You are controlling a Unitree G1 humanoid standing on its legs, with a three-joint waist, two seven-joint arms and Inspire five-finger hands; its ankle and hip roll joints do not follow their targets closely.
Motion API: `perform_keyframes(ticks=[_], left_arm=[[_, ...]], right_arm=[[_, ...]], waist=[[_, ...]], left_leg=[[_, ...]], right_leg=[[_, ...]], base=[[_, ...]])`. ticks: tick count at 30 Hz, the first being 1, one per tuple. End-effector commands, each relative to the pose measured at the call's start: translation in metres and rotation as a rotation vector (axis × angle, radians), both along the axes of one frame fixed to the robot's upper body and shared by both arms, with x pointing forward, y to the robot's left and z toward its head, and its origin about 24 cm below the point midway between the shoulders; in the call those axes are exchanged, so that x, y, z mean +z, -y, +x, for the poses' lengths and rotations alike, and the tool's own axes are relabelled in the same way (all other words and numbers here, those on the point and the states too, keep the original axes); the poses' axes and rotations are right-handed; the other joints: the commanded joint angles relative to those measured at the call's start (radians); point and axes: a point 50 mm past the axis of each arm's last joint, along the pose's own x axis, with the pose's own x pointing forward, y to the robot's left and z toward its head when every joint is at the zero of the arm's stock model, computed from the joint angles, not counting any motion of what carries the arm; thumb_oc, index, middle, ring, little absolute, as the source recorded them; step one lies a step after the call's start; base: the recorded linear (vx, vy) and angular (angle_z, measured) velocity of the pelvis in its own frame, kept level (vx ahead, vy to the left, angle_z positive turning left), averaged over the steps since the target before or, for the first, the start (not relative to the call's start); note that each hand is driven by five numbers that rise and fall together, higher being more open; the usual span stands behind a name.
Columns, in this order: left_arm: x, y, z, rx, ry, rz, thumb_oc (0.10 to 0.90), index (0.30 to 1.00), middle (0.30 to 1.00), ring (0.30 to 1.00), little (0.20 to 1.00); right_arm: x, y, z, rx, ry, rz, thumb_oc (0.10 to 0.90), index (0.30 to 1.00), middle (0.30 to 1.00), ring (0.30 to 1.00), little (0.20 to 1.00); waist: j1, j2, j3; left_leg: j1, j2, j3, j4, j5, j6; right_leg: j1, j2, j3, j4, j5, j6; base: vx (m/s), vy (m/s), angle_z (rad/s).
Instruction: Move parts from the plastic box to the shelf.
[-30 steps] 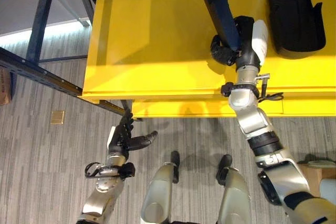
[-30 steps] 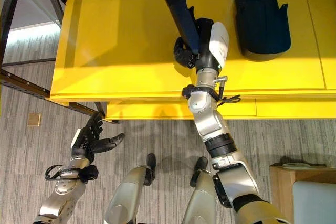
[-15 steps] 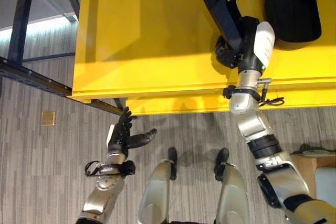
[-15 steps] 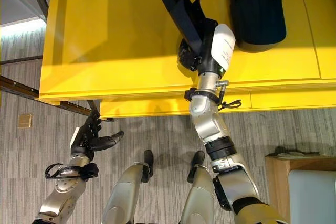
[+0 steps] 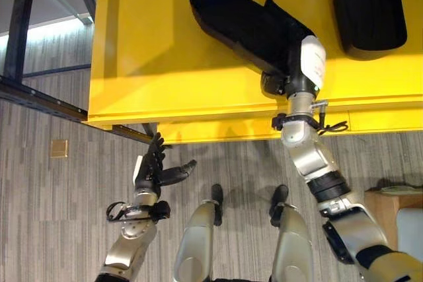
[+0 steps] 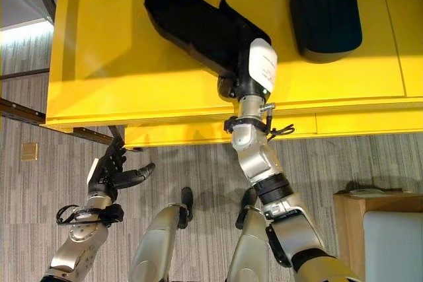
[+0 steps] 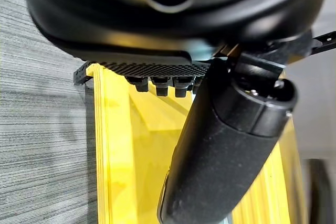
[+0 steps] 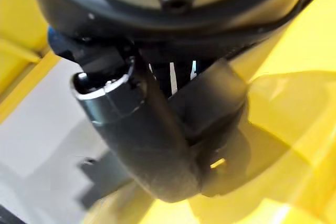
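A long black moulded part (image 5: pixel 238 21) lies on the yellow shelf (image 5: pixel 152 64), reaching back and to the left. My right hand (image 5: pixel 276 82) is at the part's near end, fingers and thumb curled on it; the right wrist view shows the thumb (image 8: pixel 142 135) pressed against the dark part above the yellow surface. A second black part (image 5: pixel 367 8) rests on the shelf at the far right, apart from the first. My left hand (image 5: pixel 153 170) hangs open over the floor, below the shelf's front edge, with nothing in it.
A dark metal frame rail (image 5: pixel 39 90) runs along the shelf's left side. A small square plate (image 5: pixel 58 148) sits in the grey floor. A wooden surface (image 5: pixel 396 196) stands at the lower right. The shelf's left end is bare yellow.
The long part stood steeply before; now it is lowered flat onto the shelf, pointing left, with my right hand still on it. The left hand has stayed put.
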Motion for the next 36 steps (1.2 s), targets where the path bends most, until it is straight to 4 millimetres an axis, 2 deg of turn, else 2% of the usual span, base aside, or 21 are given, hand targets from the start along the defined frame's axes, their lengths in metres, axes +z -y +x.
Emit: perform_keyframes(ticks=[1,3,4,10,19,25,27,30,36], left_arm=[[0.043,-0.009,-0.002,0.014,0.22,0.058,0.9,1.0,1.0,1.0,1.0],[0.044,-0.009,-0.001,0.019,0.225,0.052,0.9,1.0,1.0,1.0,1.0],[0.044,-0.01,-0.003,0.03,0.226,0.049,0.9,1.0,1.0,1.0,1.0],[0.043,-0.012,-0.003,0.044,0.223,0.049,0.9,1.0,1.0,1.0,1.0],[0.037,-0.015,-0.005,0.06,0.195,0.043,0.9,1.0,1.0,1.0,1.0],[0.033,-0.016,-0.005,0.066,0.178,0.036,0.9,1.0,1.0,1.0,1.0],[0.028,-0.015,-0.005,0.062,0.153,0.031,0.9,1.0,1.0,1.0,1.0],[0.024,-0.017,-0.006,0.066,0.133,0.033,0.9,1.0,1.0,1.0,1.0],[0.021,-0.022,-0.006,0.081,0.123,0.042,0.9,1.0,1.0,1.0,1.0]], right_arm=[[0.046,-0.053,-0.027,0.308,0.202,0.03,0.9,1.0,1.0,1.0,1.0],[0.05,-0.068,-0.035,0.387,0.214,0.032,0.9,1.0,1.0,1.0,1.0],[0.053,-0.088,-0.048,0.505,0.229,0.02,0.9,1.0,1.0,1.0,1.0],[0.056,-0.106,-0.057,0.601,0.23,0.01,0.9,1.0,1.0,1.0,1.0],[0.062,-0.136,-0.086,0.899,0.204,0.178,0.9,1.0,1.0,1.0,1.0],[0.071,-0.135,-0.097,0.985,0.238,0.265,0.9,1.0,1.0,1.0,1.0],[0.069,-0.142,-0.105,1.115,0.182,0.38,0.9,1.0,1.0,1.0,1.0],[0.071,-0.144,-0.11,1.175,0.167,0.428,0.9,1.0,1.0,1.0,1.0],[0.098,-0.126,-0.121,1.168,0.338,0.449,0.9,1.0,1.0,1.0,1.0]], waist=[[0.025,-0.016,-0.011],[0.024,-0.02,-0.011],[0.028,-0.026,-0.011],[0.034,-0.028,-0.011],[0.045,-0.042,-0.011],[0.048,-0.046,-0.011],[0.051,-0.051,-0.011],[0.054,-0.052,-0.016],[0.057,-0.056,-0.032]], left_leg=[[0.037,0.033,-0.011,-0.022,-0.023,-0.032],[0.036,0.031,-0.01,-0.028,-0.014,-0.031],[0.038,0.034,-0.011,-0.025,-0.015,-0.032],[0.042,0.034,-0.012,-0.025,-0.015,-0.034],[0.061,0.037,-0.012,-0.031,-0.013,-0.036],[0.076,0.035,-0.013,-0.039,-0.012,-0.037],[0.089,0.037,-0.01,-0.048,-0.008,-0.038],[0.093,0.037,-0.01,-0.051,-0.007,-0.039],[0.114,0.032,-0.012,-0.065,-0.006,-0.039]], right_leg=[[0.068,-0.076,0.031,-0.038,0.054,0.082],[0.066,-0.078,0.034,-0.042,0.061,0.081],[0.069,-0.078,0.031,-0.041,0.058,0.081],[0.073,-0.079,0.03,-0.037,0.056,0.081],[0.09,-0.077,0.03,-0.041,0.053,0.08],[0.101,-0.075,0.034,-0.042,0.052,0.08],[0.111,-0.074,0.034,-0.05,0.054,0.08],[0.115,-0.075,0.035,-0.05,0.055,0.081],[0.13,-0.077,0.035,-0.053,0.055,0.083]], base=[[0.02,0.015,-0.03],[0.01,0.007,-0.02],[0.0,0.0,0.0],[0.0,0.0,0.0],[0.0,0.0,0.0],[0.0,0.0,0.0],[0.0,0.0,0.0],[0.0,-0.002,-0.01],[0.0,0.0,0.0]])
